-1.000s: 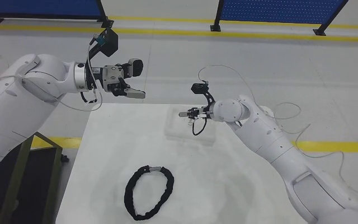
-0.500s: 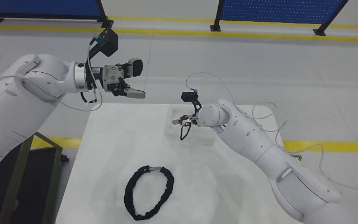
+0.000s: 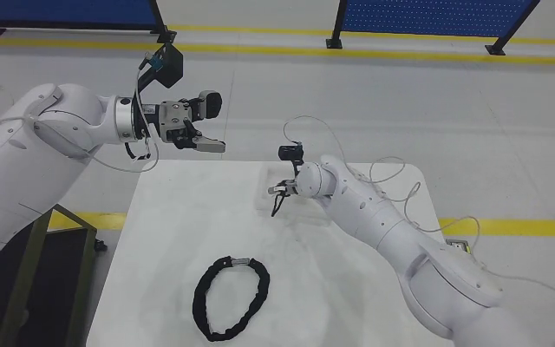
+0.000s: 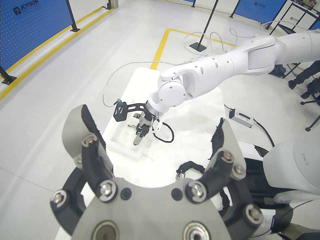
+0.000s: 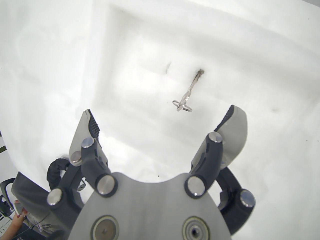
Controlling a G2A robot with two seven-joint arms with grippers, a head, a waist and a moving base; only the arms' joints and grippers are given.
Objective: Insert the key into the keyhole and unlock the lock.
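A small metal key (image 5: pixel 189 92) with a wire ring stands stuck by its tip in the floor of a white foam tray (image 5: pixel 100 26), just ahead of my open right gripper (image 5: pixel 160 123). That gripper (image 3: pixel 279 186) hovers over the tray (image 3: pixel 264 204) at the back middle of the table. A black fabric-covered chain lock (image 3: pixel 230 295) lies coiled near the table's front, its metal lock body on the far side of the coil. My left gripper (image 3: pixel 206 144) hangs open and holding nothing, above the table's back left corner. The lock (image 4: pixel 190 166) lies well below it.
The white table (image 3: pixel 173 243) is bare between tray and lock. A dark frame (image 3: pixel 43 260) stands on the floor beside the table's left edge. Cables trail from the right arm, and a power adapter (image 4: pixel 241 118) lies on the floor.
The right arm has swung left across the tray, carrying its gripper from the tray's middle to its left part. The left arm and the lock have not moved.
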